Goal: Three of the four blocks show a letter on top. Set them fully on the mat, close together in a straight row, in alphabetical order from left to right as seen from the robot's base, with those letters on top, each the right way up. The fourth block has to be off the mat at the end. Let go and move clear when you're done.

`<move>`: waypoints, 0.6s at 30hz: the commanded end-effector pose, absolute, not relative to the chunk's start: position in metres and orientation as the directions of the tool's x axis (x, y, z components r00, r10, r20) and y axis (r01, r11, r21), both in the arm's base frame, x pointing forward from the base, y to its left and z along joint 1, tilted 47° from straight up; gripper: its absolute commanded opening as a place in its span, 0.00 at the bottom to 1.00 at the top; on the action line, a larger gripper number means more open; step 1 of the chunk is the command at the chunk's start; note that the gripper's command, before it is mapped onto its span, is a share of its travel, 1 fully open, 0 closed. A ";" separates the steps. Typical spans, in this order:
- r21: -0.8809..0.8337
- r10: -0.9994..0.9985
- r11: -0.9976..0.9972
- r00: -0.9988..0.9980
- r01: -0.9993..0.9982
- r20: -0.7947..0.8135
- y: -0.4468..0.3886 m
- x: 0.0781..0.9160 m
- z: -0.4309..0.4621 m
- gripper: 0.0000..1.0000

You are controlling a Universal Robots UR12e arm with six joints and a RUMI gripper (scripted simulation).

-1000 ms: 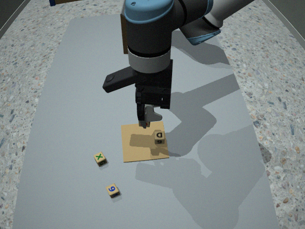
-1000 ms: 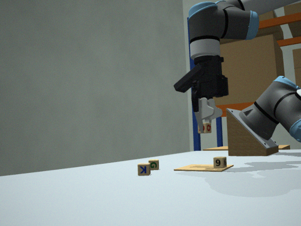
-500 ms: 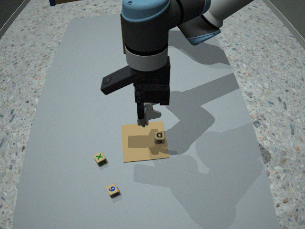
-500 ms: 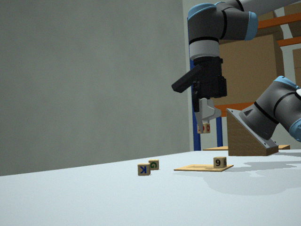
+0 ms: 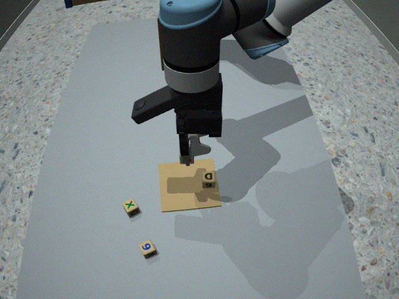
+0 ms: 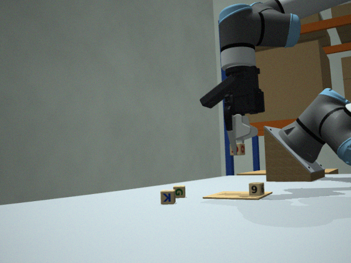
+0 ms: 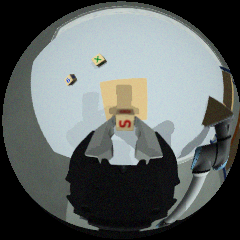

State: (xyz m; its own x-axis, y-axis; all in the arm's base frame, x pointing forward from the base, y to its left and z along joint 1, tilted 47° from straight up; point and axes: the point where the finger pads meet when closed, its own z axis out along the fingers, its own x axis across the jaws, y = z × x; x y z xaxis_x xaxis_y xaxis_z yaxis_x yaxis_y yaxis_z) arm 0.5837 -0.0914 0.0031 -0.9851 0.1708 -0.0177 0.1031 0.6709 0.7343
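Block S (image 5: 190, 159) (image 6: 241, 149) (image 7: 125, 122) was up in the air, your gripper (image 5: 187, 161) (image 6: 237, 149) (image 7: 125, 120) nearly closed, pinching it, and block D (image 5: 208, 179) (image 6: 256, 189) sat on the mat (image 5: 180, 200) (image 6: 226, 195) (image 7: 137, 87) off to the robot's left; you likely needed to travel outward from the base, then down, right beside D.

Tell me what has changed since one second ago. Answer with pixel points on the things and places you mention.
The black-and-grey pincer (image 5: 189, 160) (image 6: 237, 148) (image 7: 124, 121) shifted slightly left in the top view, carrying the wooden block with a red S (image 5: 191, 160) (image 6: 241, 149) (image 7: 125, 123). Nothing was grasped or released. The tan square mat (image 5: 174, 202) (image 6: 218, 195) (image 7: 110, 90) and other three wooden blocks stayed put.
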 end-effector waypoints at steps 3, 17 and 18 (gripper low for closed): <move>0.734 0.171 0.671 -0.985 0.103 -0.019 -0.090 0.585 0.001 0.09; 0.734 0.171 0.671 -0.985 0.103 -0.019 -0.057 0.591 -0.030 0.09; 0.734 0.171 0.671 -0.985 0.103 -0.019 -0.053 0.591 -0.033 0.09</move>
State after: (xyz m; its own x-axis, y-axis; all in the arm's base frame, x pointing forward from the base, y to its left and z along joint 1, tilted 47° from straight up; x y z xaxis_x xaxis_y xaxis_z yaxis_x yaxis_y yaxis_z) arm 0.5886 -0.0603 -0.0253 -0.9853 0.1699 -0.0173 0.1027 0.6702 0.7351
